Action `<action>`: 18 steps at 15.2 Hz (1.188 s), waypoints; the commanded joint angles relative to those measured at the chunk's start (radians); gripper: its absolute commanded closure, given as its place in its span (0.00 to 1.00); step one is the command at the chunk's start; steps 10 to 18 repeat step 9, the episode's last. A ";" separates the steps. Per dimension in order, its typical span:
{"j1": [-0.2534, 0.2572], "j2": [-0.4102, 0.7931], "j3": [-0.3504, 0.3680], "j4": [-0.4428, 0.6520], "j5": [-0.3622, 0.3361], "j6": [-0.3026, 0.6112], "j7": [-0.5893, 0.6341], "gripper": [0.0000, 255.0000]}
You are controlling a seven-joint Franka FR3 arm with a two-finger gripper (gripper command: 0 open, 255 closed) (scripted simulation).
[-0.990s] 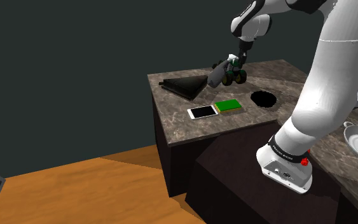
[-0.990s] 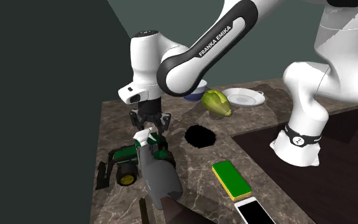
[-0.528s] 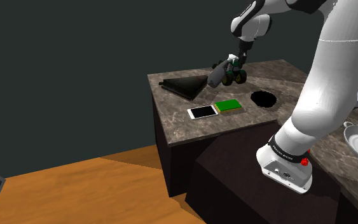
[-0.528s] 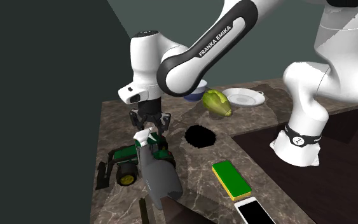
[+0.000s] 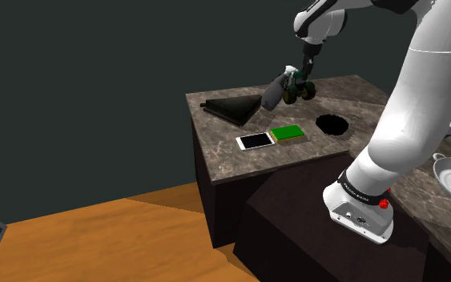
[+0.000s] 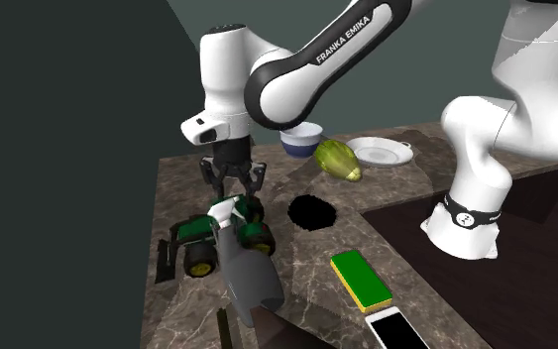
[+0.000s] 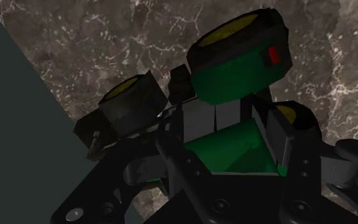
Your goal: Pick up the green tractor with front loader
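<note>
Dark marbled desk [image 5: 223, 160], plain dark wall behind. Green tractor [image 6: 212, 238]: green body, black wheels with yellow hubs, black front loader, and a small red mark at the rear in the wrist view. It sits at the desk's far side in the shoulder view, just beside a grey bottle [image 6: 249, 283] and near a round black patch [image 6: 311, 210]. End effector [image 6: 234, 194] is closed on the tractor's top from above. Wheel contact with desk: cannot tell.

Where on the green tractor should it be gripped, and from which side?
Grip the green tractor mid-body, coming from above as the hand does: its sides look narrow and flat there, while the wheels and the front loader jut out elsewhere.
</note>
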 commanded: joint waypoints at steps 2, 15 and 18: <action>0.008 -0.028 -0.009 0.014 -0.020 -0.034 0.012 1.00; 0.018 -0.065 -0.019 0.044 -0.048 -0.095 0.027 1.00; 0.018 -0.065 -0.019 0.044 -0.048 -0.095 0.027 1.00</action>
